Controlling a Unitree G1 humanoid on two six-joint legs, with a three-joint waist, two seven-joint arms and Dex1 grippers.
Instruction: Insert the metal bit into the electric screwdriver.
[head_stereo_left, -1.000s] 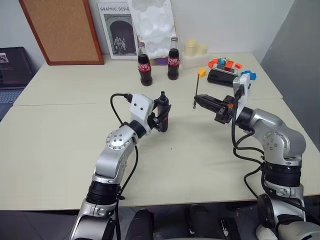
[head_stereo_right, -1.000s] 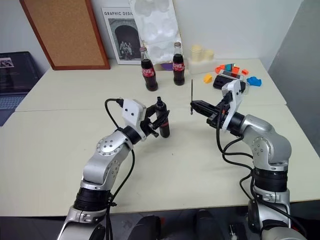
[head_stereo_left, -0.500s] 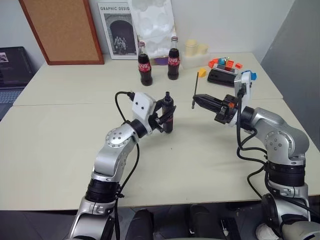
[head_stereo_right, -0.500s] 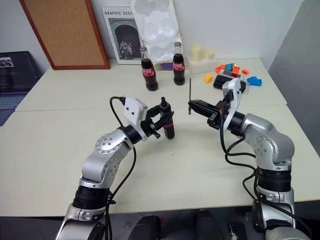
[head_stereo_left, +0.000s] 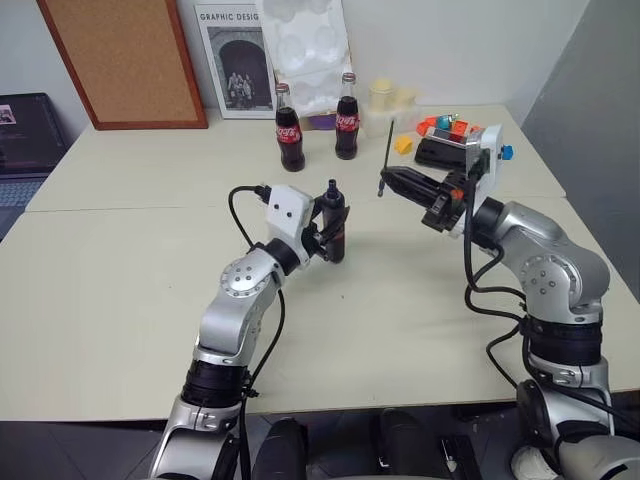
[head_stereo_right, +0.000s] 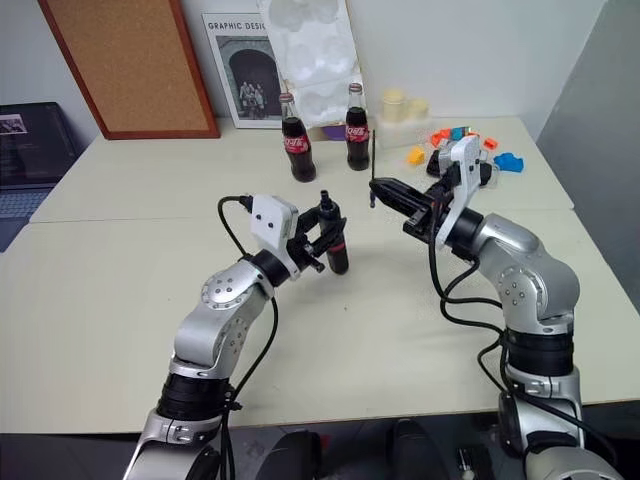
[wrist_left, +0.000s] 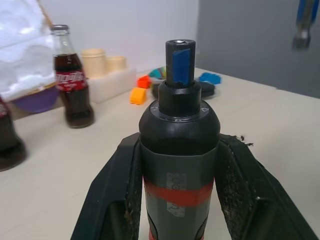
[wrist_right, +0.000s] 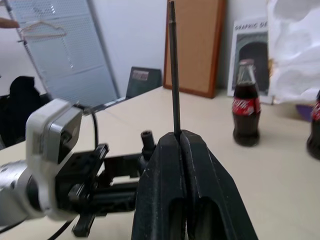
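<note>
Left pincer (head_stereo_left: 330, 222) clamped on the electric screwdriver (head_stereo_left: 335, 226), held upright above the bench (head_stereo_left: 120, 260) centre so its nose faces up. Right pincer (head_stereo_left: 386, 181), at 3 o'clock of the screwdriver and apart from it, pinches the metal bit (head_stereo_left: 386, 153) near-vertical, evidently ready for lowering into the nose.

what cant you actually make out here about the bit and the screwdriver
- Lower end of the metal bit: in the right wrist view, hidden between the shut fingers of the right gripper.
- Bit's tip shape: too small in the head views, cut by the top edge in the right wrist view.
- Lower body of the electric screwdriver: cut off by the bottom edge, flanked by the left gripper fingers.
- Depth of its nose socket: not visible from this angle.
</note>
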